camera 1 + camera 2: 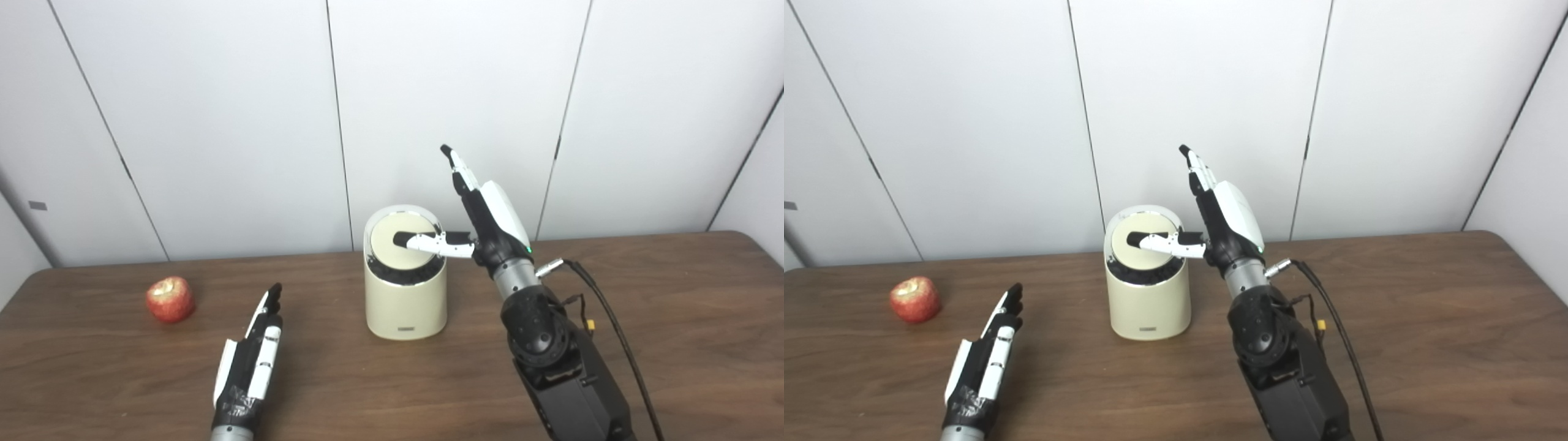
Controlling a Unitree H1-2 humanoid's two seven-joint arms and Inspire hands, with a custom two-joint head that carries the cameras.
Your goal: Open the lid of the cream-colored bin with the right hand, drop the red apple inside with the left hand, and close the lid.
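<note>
The cream-colored bin (405,303) stands upright at the table's middle. Its round lid (392,237) is shut, with a black band showing along its front edge. My right hand (484,211) is open beside the bin's right side, fingers pointing up, and its thumb (432,242) reaches across and hovers above the lid. The red apple (170,299) sits on the table at the far left, its bitten top showing. My left hand (254,352) is held open above the table, empty, to the right of and nearer than the apple.
The brown wooden table (674,318) runs to a white panelled wall behind. A black cable (612,324) trails from my right wrist over the table's right part.
</note>
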